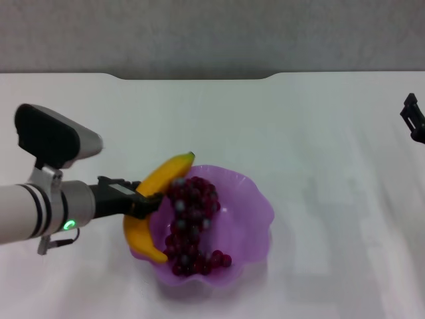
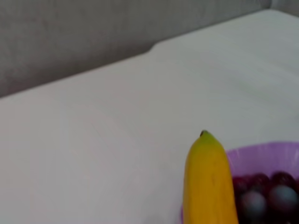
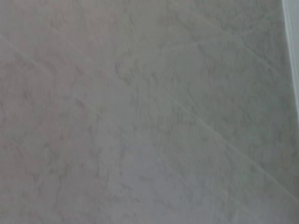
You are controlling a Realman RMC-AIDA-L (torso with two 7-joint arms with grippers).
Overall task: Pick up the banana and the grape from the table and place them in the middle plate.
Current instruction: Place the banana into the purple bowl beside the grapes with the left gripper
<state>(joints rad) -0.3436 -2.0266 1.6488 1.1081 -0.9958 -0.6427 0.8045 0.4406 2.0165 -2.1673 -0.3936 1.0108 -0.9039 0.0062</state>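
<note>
Left claw (image 1: 147, 203) gripping banana (image 1: 154, 193) at plate (image 1: 255, 212) rim, grapes (image 1: 191, 222) just beyond; right claw (image 1: 413, 117) far off, grip unclear.

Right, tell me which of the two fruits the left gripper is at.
The banana. The left gripper sits at its middle, on the plate's left rim, while the grape bunch lies apart from it inside the plate. The right gripper is parked far right.
</note>
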